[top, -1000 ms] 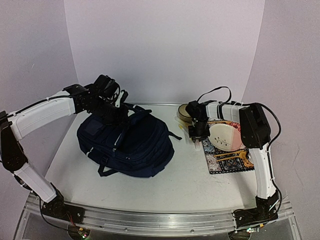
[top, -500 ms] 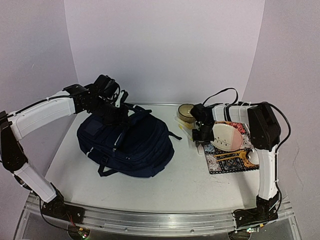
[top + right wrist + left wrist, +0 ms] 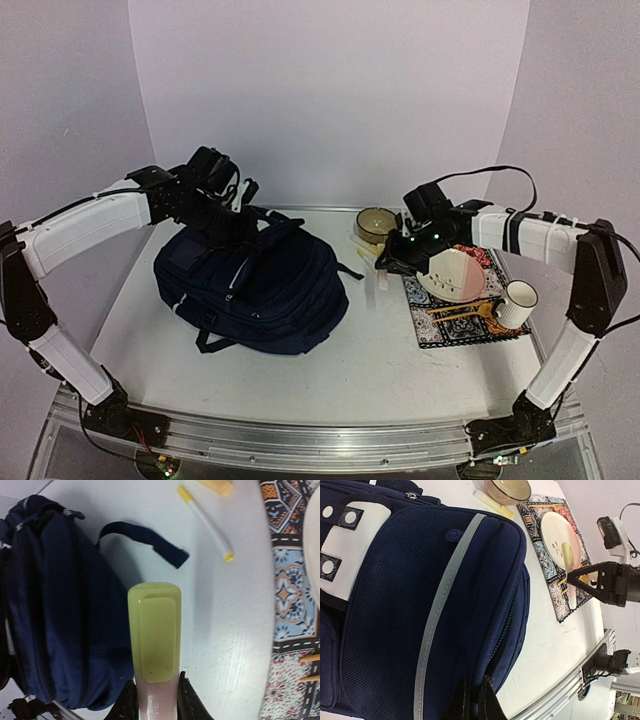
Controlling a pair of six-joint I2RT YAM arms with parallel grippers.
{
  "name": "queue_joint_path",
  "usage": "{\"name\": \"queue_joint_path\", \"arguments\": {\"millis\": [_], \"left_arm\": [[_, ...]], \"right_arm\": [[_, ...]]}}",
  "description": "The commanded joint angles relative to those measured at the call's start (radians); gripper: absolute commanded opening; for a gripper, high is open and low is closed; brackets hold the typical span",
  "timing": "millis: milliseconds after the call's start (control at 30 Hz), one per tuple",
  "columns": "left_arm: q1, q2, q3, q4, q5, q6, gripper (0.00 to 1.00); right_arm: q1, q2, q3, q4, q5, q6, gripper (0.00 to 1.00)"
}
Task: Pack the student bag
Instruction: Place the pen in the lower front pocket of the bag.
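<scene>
Two robot arms reached over a pale table (image 3: pixel 330 370) boxed in by plain walls on its left, far and right sides. A large dark navy backpack (image 3: pixel 250 285) lay flat on the left half of the table, toward the far left corner, one grey stripe running down its mesh front. The left claw (image 3: pixel 471 702) was pinched shut on the backpack's upper edge, right at a zip seam; whether it held the zip pull or only cloth could not be told. The right claw (image 3: pixel 154 692) hung over the middle of the table, closed around a marker (image 3: pixel 154 635) with a yellow-green cap that pointed toward the backpack.

Along the right edge lay a patterned mat (image 3: pixel 450 325) carrying a plate (image 3: pixel 455 275) and a white mug (image 3: pixel 518 300). A small bowl (image 3: pixel 375 225) sat near the far edge, with a loose yellow pen (image 3: pixel 205 522) just beside a trailing black strap (image 3: pixel 142 540).

The backpack looked soft and floppy, likely to sag and fold rather than lift as one piece. Its best holds seemed to be the zip pull, a strap or the seam. A bare strip of table separated backpack and mat, and the near edge was open. The walls left little room for wide swings.
</scene>
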Motion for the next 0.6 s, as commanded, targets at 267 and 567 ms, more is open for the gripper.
{"name": "queue_joint_path", "arguments": {"millis": [267, 567], "left_arm": [[0.005, -0.046, 0.098, 0.056, 0.109, 0.035, 0.0], [0.0, -0.072, 0.09, 0.084, 0.193, -0.009, 0.0]], "right_arm": [[0.193, 0.07, 0.114, 0.35, -0.055, 0.304, 0.0], [0.285, 0.276, 0.319, 0.446, -0.058, 0.41, 0.01]]}}
